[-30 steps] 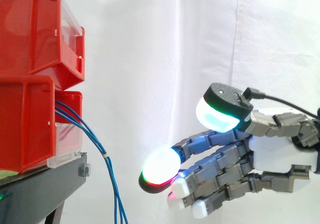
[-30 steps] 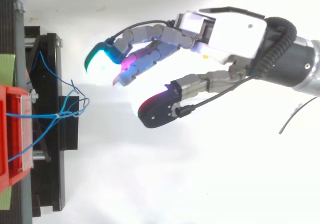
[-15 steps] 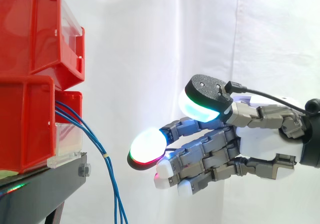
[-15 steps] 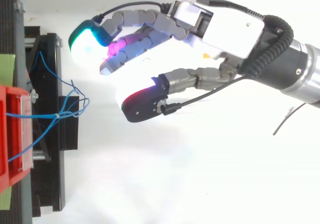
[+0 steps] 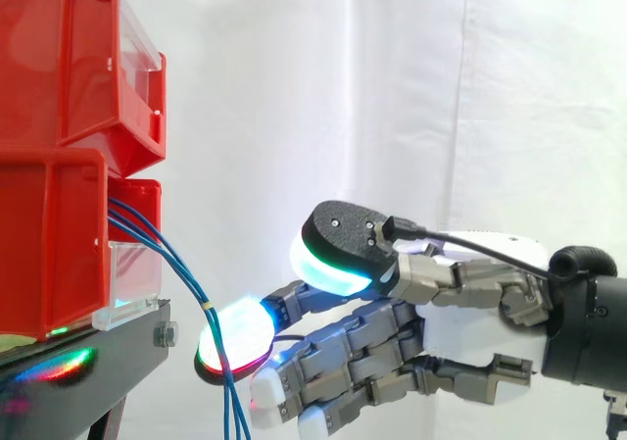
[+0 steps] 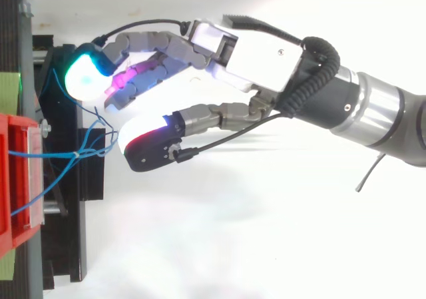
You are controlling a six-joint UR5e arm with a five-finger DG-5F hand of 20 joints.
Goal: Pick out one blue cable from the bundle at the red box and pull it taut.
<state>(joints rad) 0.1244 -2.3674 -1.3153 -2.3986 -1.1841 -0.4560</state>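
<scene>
Hand at the cables, nothing gripped.
From the red box (image 5: 54, 234) the blue cables (image 5: 206, 308) droop slack; just out from the box the hand (image 5: 470, 298) holds its fingers apart, clamped on nothing. Picking one and pulling it taut both look yet to do.

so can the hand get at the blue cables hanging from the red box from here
Probably yes: the open hand is right beside the blue cables hanging from the red box, with nothing between them.
</scene>
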